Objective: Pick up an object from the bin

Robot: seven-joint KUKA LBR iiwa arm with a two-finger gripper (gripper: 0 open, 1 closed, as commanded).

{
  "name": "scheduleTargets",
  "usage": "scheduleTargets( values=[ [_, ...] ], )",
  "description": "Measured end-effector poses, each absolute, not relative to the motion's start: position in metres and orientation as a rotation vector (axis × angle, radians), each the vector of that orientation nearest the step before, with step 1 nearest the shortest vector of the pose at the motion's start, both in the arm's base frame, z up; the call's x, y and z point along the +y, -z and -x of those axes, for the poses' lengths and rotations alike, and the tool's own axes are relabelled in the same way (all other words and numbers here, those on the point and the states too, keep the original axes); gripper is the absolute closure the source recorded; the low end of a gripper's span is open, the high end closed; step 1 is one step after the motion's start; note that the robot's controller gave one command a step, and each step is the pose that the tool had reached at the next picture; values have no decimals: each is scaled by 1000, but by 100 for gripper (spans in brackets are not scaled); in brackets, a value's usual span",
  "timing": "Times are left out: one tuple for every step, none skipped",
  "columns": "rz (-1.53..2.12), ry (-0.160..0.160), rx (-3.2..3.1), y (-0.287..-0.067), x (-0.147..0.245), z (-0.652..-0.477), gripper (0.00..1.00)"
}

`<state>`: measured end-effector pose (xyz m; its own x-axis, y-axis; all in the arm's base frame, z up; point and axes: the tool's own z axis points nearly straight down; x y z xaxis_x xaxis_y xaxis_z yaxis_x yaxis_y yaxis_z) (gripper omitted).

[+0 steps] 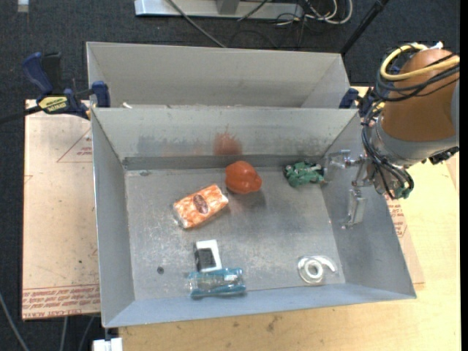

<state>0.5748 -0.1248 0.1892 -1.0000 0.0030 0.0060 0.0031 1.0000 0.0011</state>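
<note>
Grey metal bin (110,196), seen from above. A small green toy (303,173), lumpy and uneven in outline, is shown on the floor against the back wall, towards the right. The gripper (354,212) is held over the right-hand sloping wall, just beside the toy and a little nearer the front; whether it is set wide or narrow cannot be told. A red ball (243,177) is placed near the toy's left, with an orange-and-white packet (200,205) beyond it. A white ring (314,269) is found by the front right corner. Bare floor is left between toy, ring and packet.
</note>
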Motion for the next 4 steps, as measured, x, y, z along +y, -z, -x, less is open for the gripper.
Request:
scheduleTargets(
  values=[
    [1, -1, -3143, -194, -124, -576, 0],
    [-88, -3, -3146, -161, -79, -581, 0],
    [-12, 7, -3134, -159, -54, -568, 0],
    [37, 0, -3144, -181, -52, -595, 0]
  ],
)
